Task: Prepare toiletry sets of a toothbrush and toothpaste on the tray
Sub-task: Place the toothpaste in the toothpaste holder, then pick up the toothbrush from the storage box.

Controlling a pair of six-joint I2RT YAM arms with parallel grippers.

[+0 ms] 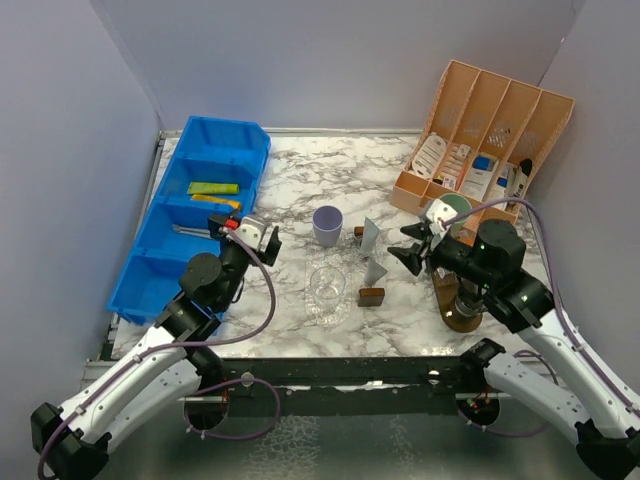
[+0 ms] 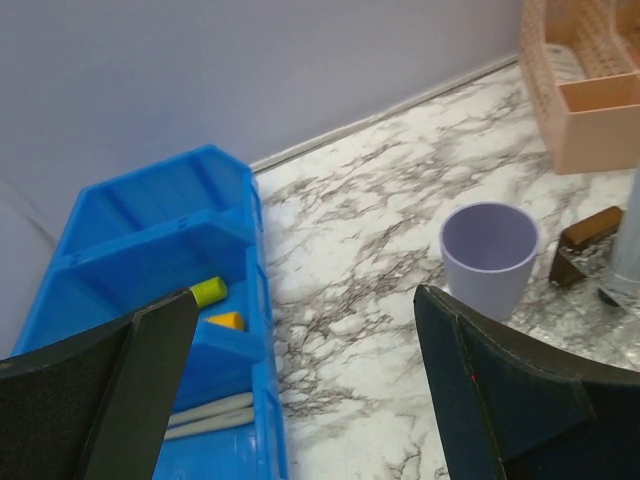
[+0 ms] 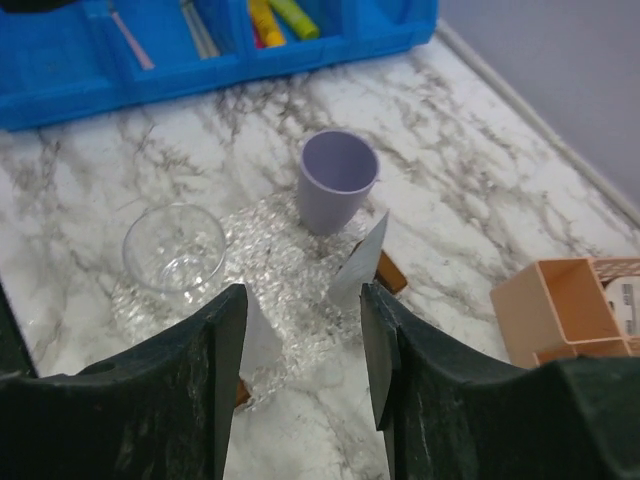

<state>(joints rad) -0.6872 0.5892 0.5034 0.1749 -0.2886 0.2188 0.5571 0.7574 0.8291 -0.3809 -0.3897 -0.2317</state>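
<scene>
The lilac cup (image 1: pixel 327 225) looks like matt plastic. The clear cup (image 1: pixel 327 288) near it is glossy. The blue bin (image 1: pixel 225 150) is smooth plastic, and the tabletop (image 1: pixel 300 170) is marble-patterned with a slight sheen.

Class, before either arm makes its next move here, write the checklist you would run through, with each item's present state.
1. Left pincer open and empty: ok.
2. Right pincer jaws apart, nothing between them: ok.
3. Lilac cup upright: ok.
4. Clear cup upright: ok.
5. Brush and tube in those two cups: not ok, both look empty.
6. Supplies in the blue bin: ok, a green tube and brushes lie there.
</scene>
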